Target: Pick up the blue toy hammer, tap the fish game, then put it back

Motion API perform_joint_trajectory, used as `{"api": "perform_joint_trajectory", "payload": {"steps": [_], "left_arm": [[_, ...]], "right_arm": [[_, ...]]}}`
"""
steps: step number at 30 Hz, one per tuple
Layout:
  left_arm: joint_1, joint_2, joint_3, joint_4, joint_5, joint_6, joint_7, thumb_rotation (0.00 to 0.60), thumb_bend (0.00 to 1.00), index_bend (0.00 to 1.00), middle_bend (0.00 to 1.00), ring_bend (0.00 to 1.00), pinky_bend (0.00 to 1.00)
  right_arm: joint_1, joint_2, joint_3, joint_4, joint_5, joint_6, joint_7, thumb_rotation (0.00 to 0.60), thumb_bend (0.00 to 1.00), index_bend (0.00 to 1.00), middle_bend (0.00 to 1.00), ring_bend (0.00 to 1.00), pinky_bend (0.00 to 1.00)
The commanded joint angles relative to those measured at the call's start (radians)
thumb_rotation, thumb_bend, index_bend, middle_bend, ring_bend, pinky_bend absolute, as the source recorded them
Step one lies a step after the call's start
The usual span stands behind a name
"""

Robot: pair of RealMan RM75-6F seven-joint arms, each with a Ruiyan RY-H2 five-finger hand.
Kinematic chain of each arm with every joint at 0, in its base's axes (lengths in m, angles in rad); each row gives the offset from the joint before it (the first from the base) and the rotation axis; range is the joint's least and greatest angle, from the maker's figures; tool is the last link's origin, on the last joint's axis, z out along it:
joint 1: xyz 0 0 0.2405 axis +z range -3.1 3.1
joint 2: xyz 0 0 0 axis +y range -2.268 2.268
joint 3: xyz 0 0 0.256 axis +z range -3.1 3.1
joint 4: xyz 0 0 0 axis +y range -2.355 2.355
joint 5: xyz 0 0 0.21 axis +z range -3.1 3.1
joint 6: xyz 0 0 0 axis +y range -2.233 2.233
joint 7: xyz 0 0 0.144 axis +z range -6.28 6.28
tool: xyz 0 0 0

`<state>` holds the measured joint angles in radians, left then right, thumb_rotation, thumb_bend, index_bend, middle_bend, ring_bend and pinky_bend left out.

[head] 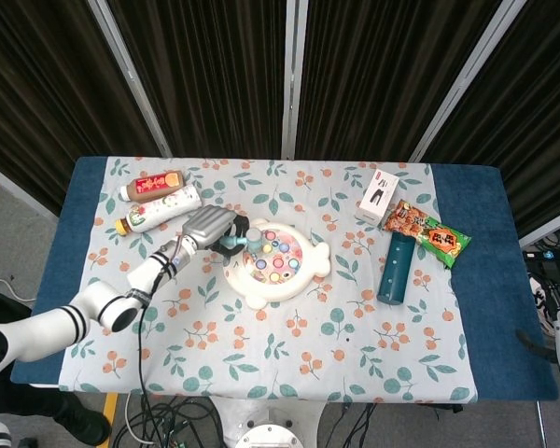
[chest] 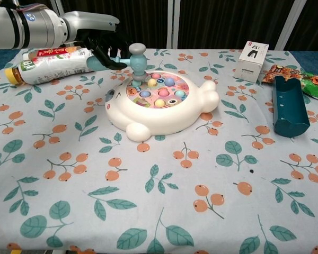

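The blue toy hammer is held over the far-left edge of the fish game, its head upright and poised just above the coloured pegs nearest that rim, the handle running back leftward into the left hand. That hand has its fingers curled around the handle, gripping it from the side so the head can swing down onto the pegs without the palm blocking the board. From the head view the hand sits just beside the game's left rim, with the forearm reaching in from the lower left, which keeps the arm off the toy itself. I judge this to be the tapping step, with the return of the hammer not yet done. Left of the fish game, behind the hand, lie two bottles on their sides. Right of the game lies a dark teal box, with a snack packet and a small white carton beyond it. The right hand is partly in view at the far right edge of the head view.
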<state>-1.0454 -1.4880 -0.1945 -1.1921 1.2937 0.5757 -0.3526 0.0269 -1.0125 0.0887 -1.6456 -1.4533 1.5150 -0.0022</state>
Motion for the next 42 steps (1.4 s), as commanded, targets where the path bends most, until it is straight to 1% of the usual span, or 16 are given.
{"api": "perform_joint_trajectory", "payload": {"steps": [1,6,12,15,19,24,28,30,34,36,39,42], "left_arm": [[-0.004,-0.015,0.008,0.014,0.001,-0.01,0.004,0.6,0.52,0.69,0.7,0.58,0.74],[-0.001,-0.012,0.004,0.015,0.003,-0.001,0.003,0.6,0.52,0.69,0.7,0.58,0.74],[0.04,0.061,-0.013,-0.045,0.012,0.07,-0.021,0.6,0.52,0.69,0.7,0.58,0.74],[0.084,0.106,0.002,-0.083,0.021,0.109,-0.04,0.6,0.52,0.69,0.7,0.58,0.74],[0.16,0.133,0.051,-0.105,0.041,0.165,-0.065,0.6,0.52,0.69,0.7,0.58,0.74],[0.243,0.114,0.121,-0.087,0.075,0.224,-0.079,0.6,0.52,0.69,0.7,0.58,0.72],[0.292,0.085,0.156,-0.06,0.097,0.265,-0.094,0.6,0.52,0.68,0.69,0.57,0.68],[0.307,0.068,0.168,-0.036,0.104,0.271,-0.108,0.6,0.52,0.66,0.67,0.55,0.64],[0.327,0.036,0.177,0.013,0.117,0.285,-0.13,0.6,0.52,0.64,0.64,0.51,0.61],[0.332,0.025,0.181,0.03,0.127,0.291,-0.132,0.6,0.52,0.6,0.61,0.47,0.59],[0.333,0.019,0.191,0.044,0.145,0.287,-0.136,0.6,0.5,0.52,0.54,0.39,0.54],[0.338,0.012,0.195,0.057,0.156,0.293,-0.124,0.6,0.48,0.47,0.5,0.36,0.53]], "right_arm": [[-0.001,0.001,0.0,-0.001,-0.001,0.001,-0.002,0.6,0.05,0.15,0.23,0.0,0.02],[-0.003,0.004,0.001,-0.003,0.0,0.006,-0.003,0.6,0.05,0.15,0.23,0.0,0.03],[-0.003,0.006,0.004,-0.002,-0.003,0.011,0.003,0.6,0.05,0.15,0.23,0.0,0.03],[0.001,0.005,0.004,0.002,-0.007,0.007,0.007,0.6,0.05,0.15,0.23,0.0,0.03],[0.007,0.003,0.003,0.006,-0.014,0.0,0.011,0.6,0.05,0.15,0.23,0.0,0.03],[0.013,-0.002,0.001,0.004,-0.023,-0.005,0.006,0.6,0.05,0.15,0.23,0.0,0.03],[0.014,-0.003,-0.001,-0.004,-0.027,-0.004,-0.003,0.6,0.05,0.15,0.23,0.0,0.03],[0.013,-0.002,-0.003,-0.009,-0.028,-0.003,-0.01,0.6,0.05,0.15,0.23,0.0,0.03],[0.011,0.0,-0.003,-0.02,-0.031,0.003,-0.018,0.6,0.05,0.15,0.23,0.0,0.03],[0.009,0.0,-0.003,-0.024,-0.03,0.006,-0.02,0.6,0.05,0.15,0.23,0.0,0.03],[0.006,0.001,-0.004,-0.03,-0.03,0.012,-0.025,0.6,0.05,0.15,0.23,0.0,0.03],[0.002,0.002,-0.005,-0.035,-0.033,0.018,-0.028,0.6,0.05,0.15,0.22,0.0,0.03]]}}
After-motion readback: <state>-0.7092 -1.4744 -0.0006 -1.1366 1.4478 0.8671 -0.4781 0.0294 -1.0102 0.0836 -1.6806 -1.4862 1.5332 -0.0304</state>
